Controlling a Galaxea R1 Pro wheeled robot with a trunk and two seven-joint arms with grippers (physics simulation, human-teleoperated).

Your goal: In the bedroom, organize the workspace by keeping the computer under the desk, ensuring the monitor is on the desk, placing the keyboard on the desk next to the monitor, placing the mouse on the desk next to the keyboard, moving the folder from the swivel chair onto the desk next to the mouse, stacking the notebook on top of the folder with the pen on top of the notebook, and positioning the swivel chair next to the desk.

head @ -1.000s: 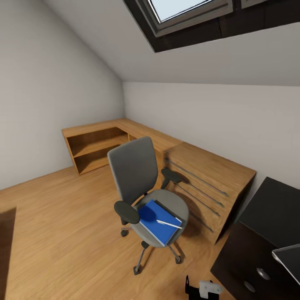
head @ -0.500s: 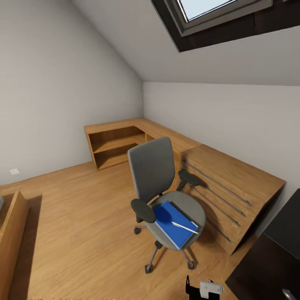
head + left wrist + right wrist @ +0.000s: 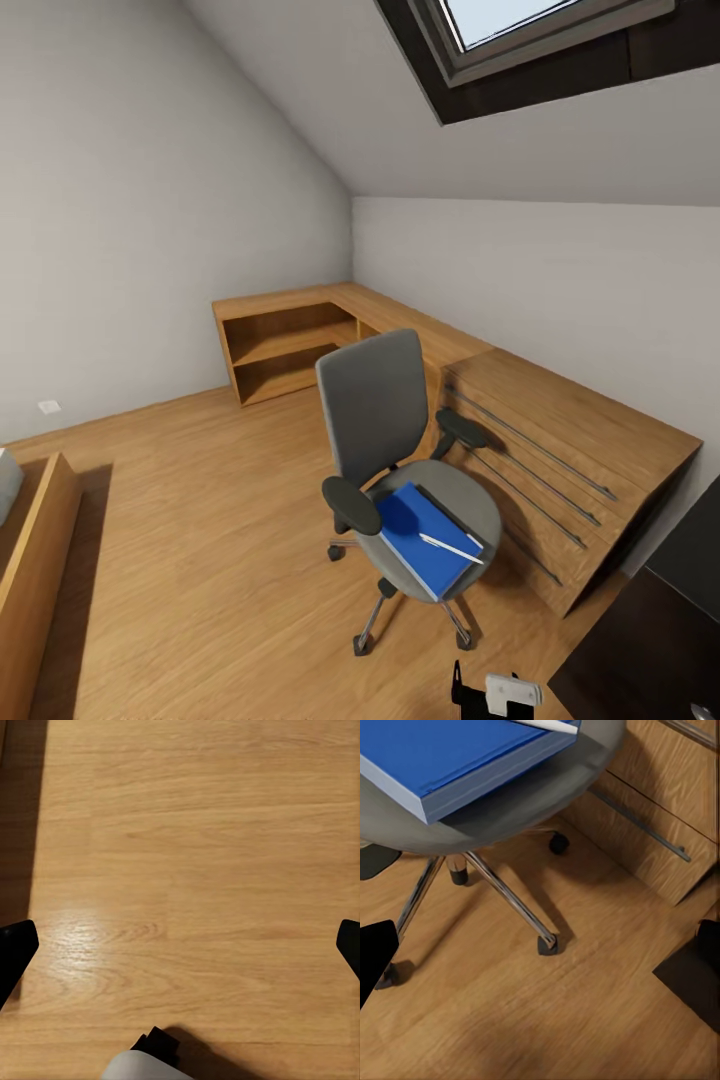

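The grey swivel chair (image 3: 375, 420) stands on the wooden floor beside a light wooden chest. On its seat lies the blue folder (image 3: 425, 538), and the thin white pen (image 3: 450, 548) rests on top of the folder. The right wrist view looks from low down at the folder (image 3: 442, 757), the pen (image 3: 547, 724) and the chair's chrome base (image 3: 506, 892). My right gripper (image 3: 540, 952) is open below the seat, holding nothing. My left gripper (image 3: 180, 949) is open above bare floor. A black corner of the desk (image 3: 650, 630) shows at the lower right. The computer, monitor, keyboard, mouse and notebook are out of view.
A light wooden chest of drawers (image 3: 560, 450) with long metal handles stands right of the chair, joined to a low open shelf (image 3: 285, 345) in the corner. A wooden frame (image 3: 30, 560) edges in at the left. Open floor (image 3: 200, 520) lies left of the chair.
The camera has turned left, so the whole picture has slid right. The desk's drawers have mostly left the view and the wooden frame has come in. The chair, folder and pen lie as before.
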